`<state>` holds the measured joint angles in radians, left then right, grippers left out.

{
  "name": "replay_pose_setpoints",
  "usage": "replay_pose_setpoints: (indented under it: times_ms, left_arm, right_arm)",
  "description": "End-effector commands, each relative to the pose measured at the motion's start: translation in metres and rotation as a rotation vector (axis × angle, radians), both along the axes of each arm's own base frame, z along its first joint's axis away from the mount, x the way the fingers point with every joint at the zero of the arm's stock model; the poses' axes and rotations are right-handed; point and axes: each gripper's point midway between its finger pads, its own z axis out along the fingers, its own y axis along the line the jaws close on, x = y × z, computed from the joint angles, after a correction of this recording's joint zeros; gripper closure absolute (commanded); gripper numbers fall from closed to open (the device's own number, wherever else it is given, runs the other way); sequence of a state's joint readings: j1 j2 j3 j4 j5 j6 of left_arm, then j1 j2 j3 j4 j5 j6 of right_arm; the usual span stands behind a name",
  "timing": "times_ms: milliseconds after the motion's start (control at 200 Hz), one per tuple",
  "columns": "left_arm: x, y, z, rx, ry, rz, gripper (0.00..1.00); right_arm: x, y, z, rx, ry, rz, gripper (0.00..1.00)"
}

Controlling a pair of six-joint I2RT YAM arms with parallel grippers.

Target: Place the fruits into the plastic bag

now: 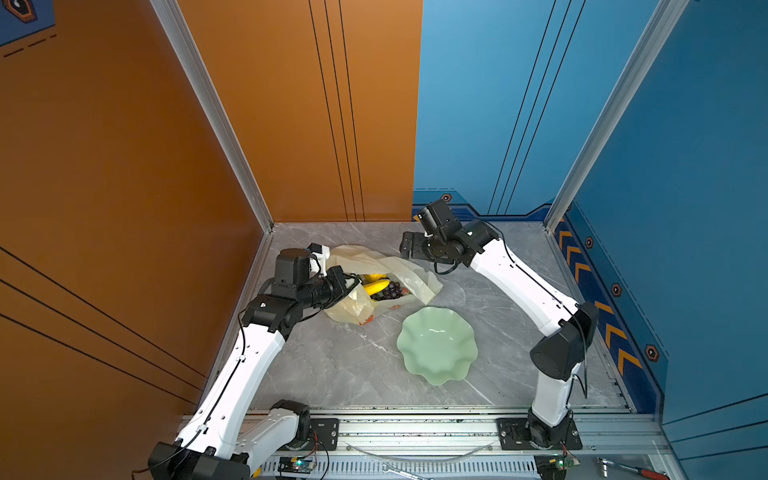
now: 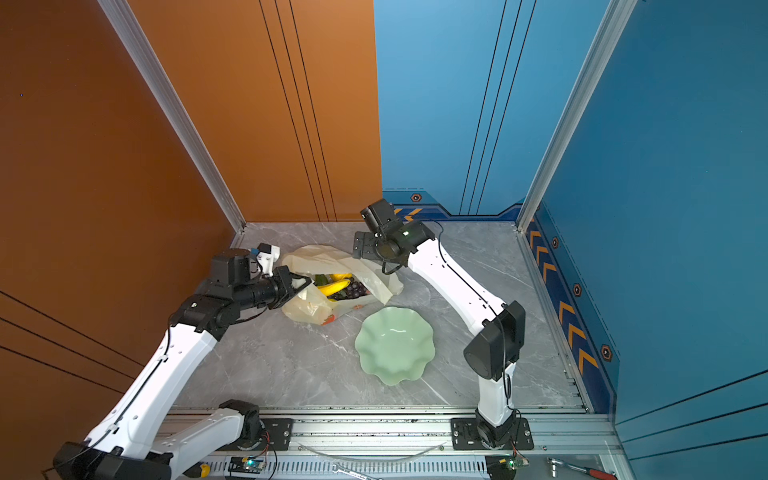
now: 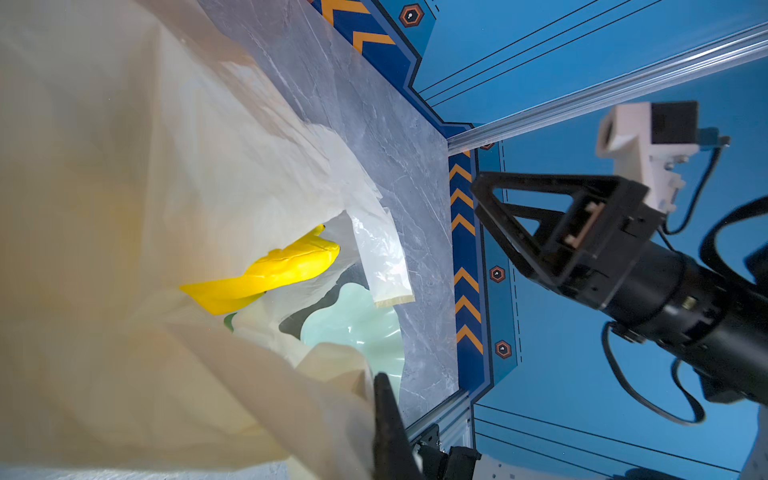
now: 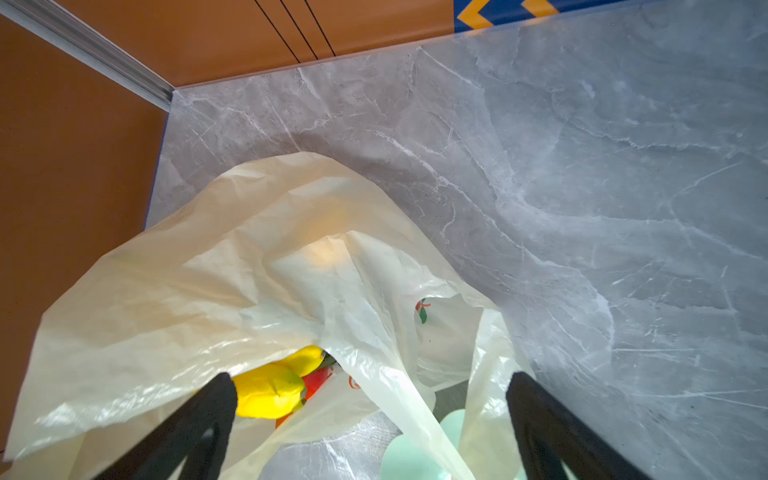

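The plastic bag (image 1: 365,257) (image 2: 320,255) lies crumpled at the back left of the marble table, its mouth held up. Inside it, both top views show yellow bananas (image 1: 376,286) (image 2: 334,286) and a dark grape bunch (image 1: 388,291) (image 2: 353,289). My left gripper (image 1: 349,282) (image 2: 305,282) (image 3: 384,415) is shut on the bag's rim (image 3: 324,374). My right gripper (image 1: 405,249) (image 2: 358,247) (image 4: 370,390) hovers open just above the bag's far side (image 4: 208,270), holding nothing. In the right wrist view, a yellow fruit (image 4: 270,390) and a red one (image 4: 318,380) peek from under the film.
A pale green wavy-edged dish (image 1: 436,347) (image 2: 395,345) sits with nothing in it, in front of and to the right of the bag. Orange wall at the left, blue wall at the right. A wrench (image 1: 399,469) and a red-handled ratchet (image 1: 631,469) lie on the front rail.
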<state>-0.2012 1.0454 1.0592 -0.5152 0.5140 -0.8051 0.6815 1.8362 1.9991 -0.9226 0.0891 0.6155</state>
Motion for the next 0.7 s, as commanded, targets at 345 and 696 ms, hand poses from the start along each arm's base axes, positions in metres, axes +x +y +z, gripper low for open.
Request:
replay_pose_setpoints:
  times_ms: [345, 696]
  left_arm:
    - [0.001, -0.002, 0.021, -0.01, -0.051, -0.03, 1.0]
    - [0.0, -0.003, 0.021, -0.009, -0.046, -0.036, 1.0]
  right_arm:
    - [-0.068, -0.005, -0.019, -0.363, -0.015, 0.441, 0.0]
    - [-0.071, 0.006, -0.087, -0.54, 0.107, 0.482, 0.02]
